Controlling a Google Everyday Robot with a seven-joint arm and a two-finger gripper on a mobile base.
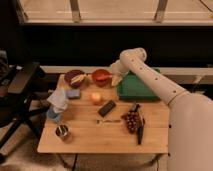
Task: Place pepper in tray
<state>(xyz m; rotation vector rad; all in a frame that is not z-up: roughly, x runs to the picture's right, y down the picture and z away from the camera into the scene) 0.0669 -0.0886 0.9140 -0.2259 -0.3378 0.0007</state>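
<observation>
Gripper: the gripper hangs high at the table's 12 o'clock, at the 9 o'clock wall of the tray and just at 3 o'clock of the red bowl.
Jaws: spread wide, with nothing seen between them.
Arm: the arm reaches in from 3 o'clock, crossing over the tray's far side.
Tray: the tray is green and deep, at the 2 o'clock corner of the table.
Pepper: I cannot tell where it is; no reddish shape stands apart from the red bowl.
Red bowl: the red bowl sits at 12 o'clock, with a brown bowl at its 9 o'clock.
Round fruit: the round fruit is yellow-orange and near the table's centre.
Black block: the black block lies at 4 o'clock of the fruit.
Grapes: the grapes lie at the table's 4 o'clock.
Cup: the metal cup stands at 8 o'clock.
</observation>
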